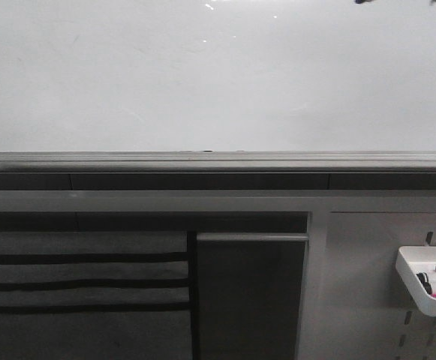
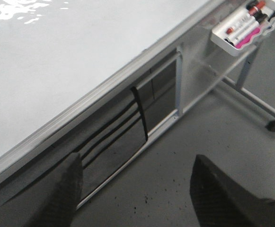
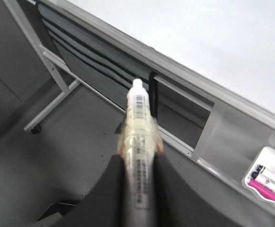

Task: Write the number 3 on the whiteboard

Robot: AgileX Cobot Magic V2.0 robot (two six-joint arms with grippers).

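Observation:
The whiteboard [image 1: 202,75] fills the upper half of the front view, glossy white with faint smudges, and no number 3 shows on it. It also shows in the left wrist view [image 2: 57,61] and the right wrist view [image 3: 213,38]. My right gripper [image 3: 138,163] is shut on a white marker [image 3: 139,123] with a barcode label, its tip pointing toward the board's lower frame and apart from it. My left gripper [image 2: 135,184] is open and empty, over the grey floor beside the board's stand. Only the marker's tip and a bit of my right gripper show in the front view, at the top edge.
A grey metal ledge [image 1: 218,161] runs along the board's lower edge. A small white tray [image 1: 431,281] with markers hangs on the grey pegboard panel at lower right. A dark panel with black straps [image 1: 82,285] sits under the board. A stand leg with a castor [image 2: 274,125] rests on the floor.

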